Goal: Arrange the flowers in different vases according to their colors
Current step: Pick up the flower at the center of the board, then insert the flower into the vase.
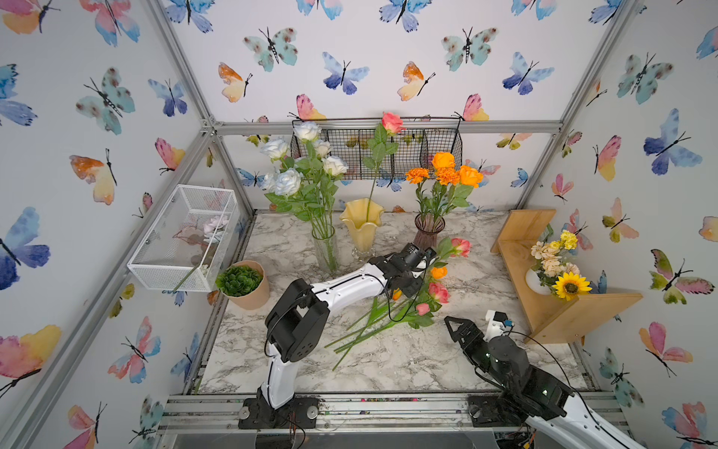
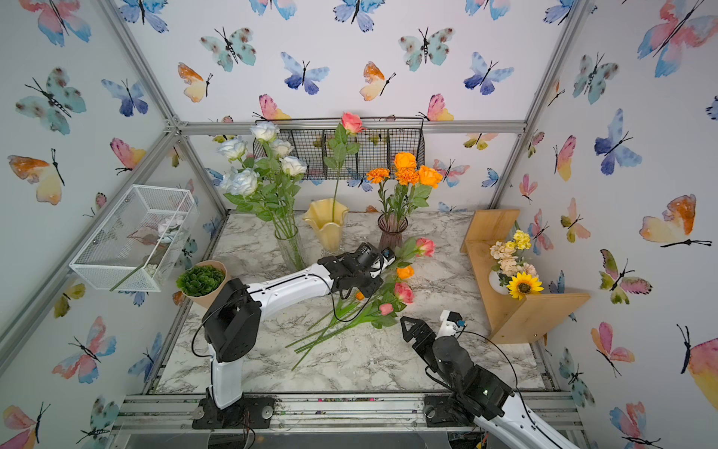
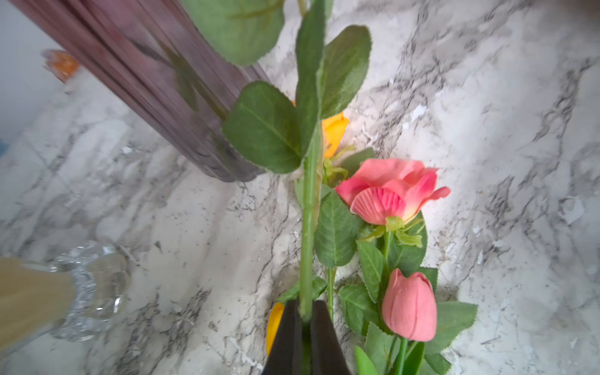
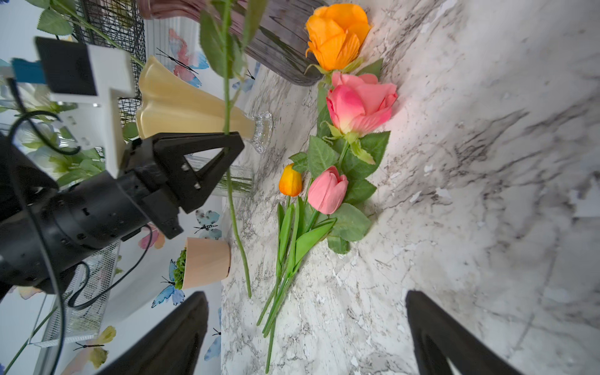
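Note:
My left gripper point(image 1: 406, 289) point(image 3: 305, 311) is shut on the green stem point(image 3: 308, 227) of a pink rose point(image 1: 461, 247), held off the table beside the purple vase point(image 1: 428, 231). On the marble lie a pink rose point(image 1: 439, 292), a pink tulip point(image 3: 409, 305), an orange rose point(image 4: 337, 34) and an orange tulip point(image 4: 290, 180). The clear glass vase point(image 1: 325, 248) holds white roses point(image 1: 287, 180). A single pink rose point(image 1: 391, 122) stands in the yellow vase point(image 1: 362, 225), and orange flowers point(image 1: 447, 171) fill the purple one. My right gripper point(image 1: 456, 330) point(image 4: 306, 324) is open near the stems' right side, holding nothing.
A succulent in a tan pot point(image 1: 243, 283) stands at the left. A white mesh basket point(image 1: 182, 237) hangs on the left wall and a black wire basket point(image 1: 408, 147) on the back wall. At the right, a wooden shelf point(image 1: 544, 311) carries a sunflower bouquet point(image 1: 559, 268).

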Controlling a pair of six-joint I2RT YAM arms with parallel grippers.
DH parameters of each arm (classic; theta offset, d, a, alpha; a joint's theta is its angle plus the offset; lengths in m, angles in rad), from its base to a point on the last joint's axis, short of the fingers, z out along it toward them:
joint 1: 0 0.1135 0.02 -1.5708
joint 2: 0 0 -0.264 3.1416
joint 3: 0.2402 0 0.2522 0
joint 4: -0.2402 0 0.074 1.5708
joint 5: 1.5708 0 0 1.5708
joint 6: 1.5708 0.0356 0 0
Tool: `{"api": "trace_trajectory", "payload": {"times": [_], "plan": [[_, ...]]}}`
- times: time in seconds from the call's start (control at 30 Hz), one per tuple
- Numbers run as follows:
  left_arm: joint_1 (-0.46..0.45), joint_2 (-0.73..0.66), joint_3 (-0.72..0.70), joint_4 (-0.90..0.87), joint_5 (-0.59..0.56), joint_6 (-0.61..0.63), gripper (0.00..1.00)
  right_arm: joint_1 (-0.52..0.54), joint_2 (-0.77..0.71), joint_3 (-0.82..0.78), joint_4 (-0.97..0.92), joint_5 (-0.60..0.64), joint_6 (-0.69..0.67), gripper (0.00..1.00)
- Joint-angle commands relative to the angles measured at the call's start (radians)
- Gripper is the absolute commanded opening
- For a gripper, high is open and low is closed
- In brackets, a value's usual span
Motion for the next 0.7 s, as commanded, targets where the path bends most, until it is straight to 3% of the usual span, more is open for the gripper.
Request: {"api": "trace_trajectory", "payload": {"times": [0.0,0.4,0.57,0.67], "plan": [[-0.005,-0.100,-0.034,0.047,-0.040,0.026,0.00,0.002,-0.038,-0.018,-0.049,0.046,0.017,0.98],[-0.004,-0.379,-0.099,0.122,-0.148,-0.031,0.00,0.002,-0.030,-0.017,-0.041,0.047,0.013,0.98],[0.012,-0.537,-0.163,0.310,-0.217,-0.064,0.00,0.003,0.006,-0.008,-0.032,0.043,0.004,0.99],[0.046,-0.561,-0.115,0.382,-0.233,-0.071,0.00,0.003,0.014,-0.007,-0.025,0.043,0.000,0.99]]}}
